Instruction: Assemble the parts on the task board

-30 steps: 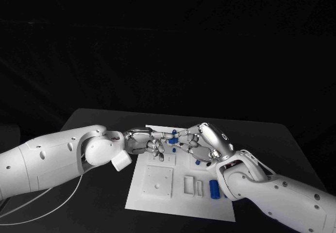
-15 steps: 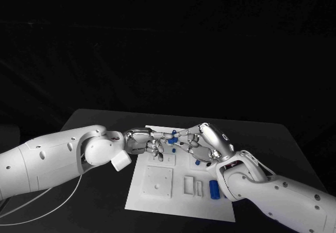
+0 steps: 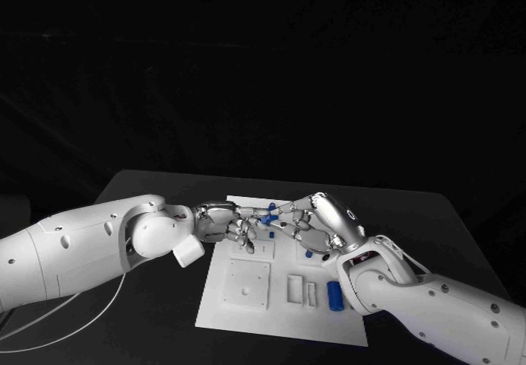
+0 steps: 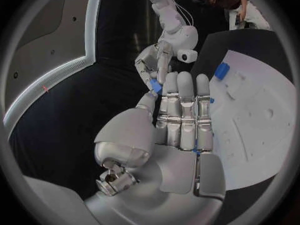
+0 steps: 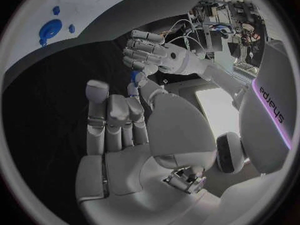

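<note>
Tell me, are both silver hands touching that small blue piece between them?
Touching: the left wrist view shows both hands' fingertips meeting on the small blue piece.

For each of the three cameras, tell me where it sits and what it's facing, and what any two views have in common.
Head view: on the robot's head, looking down at the black table and white board; both arms enter, left robot hand and right robot hand meeting above the board.
Left wrist view: behind the left robot hand, facing the right one across the board.
Right wrist view: behind the right robot hand, facing the left.
Shared: all show a small blue part between the two hands' fingertips.
</note>
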